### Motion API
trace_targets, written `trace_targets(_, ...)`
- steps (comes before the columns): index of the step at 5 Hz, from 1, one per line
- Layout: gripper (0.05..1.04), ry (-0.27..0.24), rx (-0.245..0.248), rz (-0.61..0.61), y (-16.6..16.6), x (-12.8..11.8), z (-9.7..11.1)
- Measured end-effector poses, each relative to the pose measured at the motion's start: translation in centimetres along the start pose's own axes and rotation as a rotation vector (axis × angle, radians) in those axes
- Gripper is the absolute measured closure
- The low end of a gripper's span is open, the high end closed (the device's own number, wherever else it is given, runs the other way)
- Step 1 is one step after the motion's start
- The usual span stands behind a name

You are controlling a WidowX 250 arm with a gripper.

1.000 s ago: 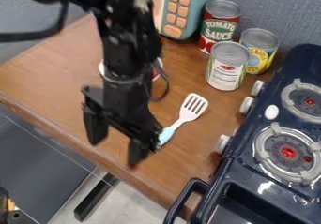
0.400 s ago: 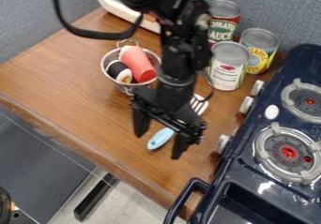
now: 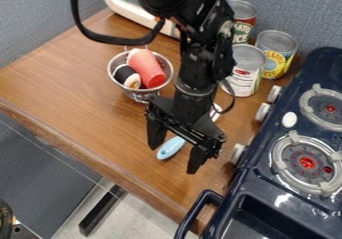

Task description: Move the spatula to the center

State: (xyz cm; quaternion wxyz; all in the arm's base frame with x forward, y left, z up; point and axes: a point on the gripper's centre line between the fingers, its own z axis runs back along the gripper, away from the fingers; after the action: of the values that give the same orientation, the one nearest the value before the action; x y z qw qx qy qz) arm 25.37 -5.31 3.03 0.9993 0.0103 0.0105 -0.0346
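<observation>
Spatula (image 3: 172, 148) is being carried by the tabletop (image 3: 67, 93), between strainer (image 3: 138, 93) and stove (image 3: 262, 163); its head is being partly covered by the arm (image 3: 194, 73). Tool (image 3: 173, 161) is being held wide over the blue handle, nothing being gripped. Grasp is likely being set up: handle is needing to be centred between fingers, lowering is best being done slowly, closing only once both sides are being flanked. Pressing into wood is being advised against.
</observation>
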Motion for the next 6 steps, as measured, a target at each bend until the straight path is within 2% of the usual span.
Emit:
trace_targets(1, 0.083, 0.018, 0.002, 0.064, 1.4, 0.4, -0.9)
trace_targets(3, 0.083, 0.024, 0.004, 0.096, 2.3, 1.3, -1.6)
trace_targets(4, 0.144, 0.028, -0.003, 0.096, 2.2, 1.2, -1.7)
trace_targets(6, 0.741, 0.042, -0.059, 0.071, 2.2, 1.2, -2.3)
